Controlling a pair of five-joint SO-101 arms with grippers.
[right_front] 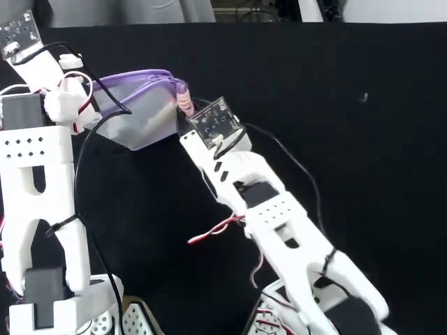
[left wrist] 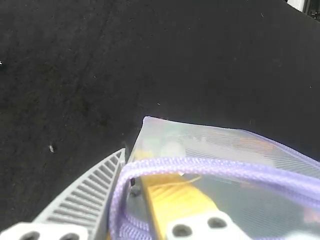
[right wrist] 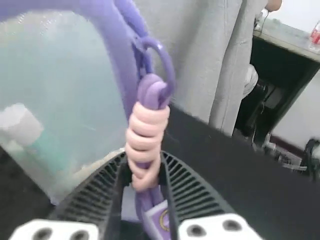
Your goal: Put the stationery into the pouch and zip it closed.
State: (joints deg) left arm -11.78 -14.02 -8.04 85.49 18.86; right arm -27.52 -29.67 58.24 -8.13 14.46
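A clear pouch point(right_front: 140, 120) with a purple zipper edge hangs above the black table, held between both arms. My left gripper point(right_front: 89, 105) is shut on the pouch's left end; its grey and yellow fingers point(left wrist: 132, 160) pinch the purple edge point(left wrist: 210, 167). My right gripper point(right_front: 183, 117) is shut on the pink coiled zipper pull point(right_front: 184, 101) at the pouch's right end, and the coil point(right wrist: 146, 135) sits between the ribbed fingers point(right wrist: 143, 165). Inside the pouch point(right wrist: 65, 95) lies a white and teal item point(right wrist: 30, 135); other pale and orange shapes point(left wrist: 165, 147) show through the plastic.
Black cloth point(right_front: 335, 105) covers the table. A red and white wire point(right_front: 216, 229) dangles from the right arm. Both arm bases stand at the near edge. A grey curtain point(right wrist: 210, 60) and dark furniture point(right wrist: 280, 95) lie behind the table.
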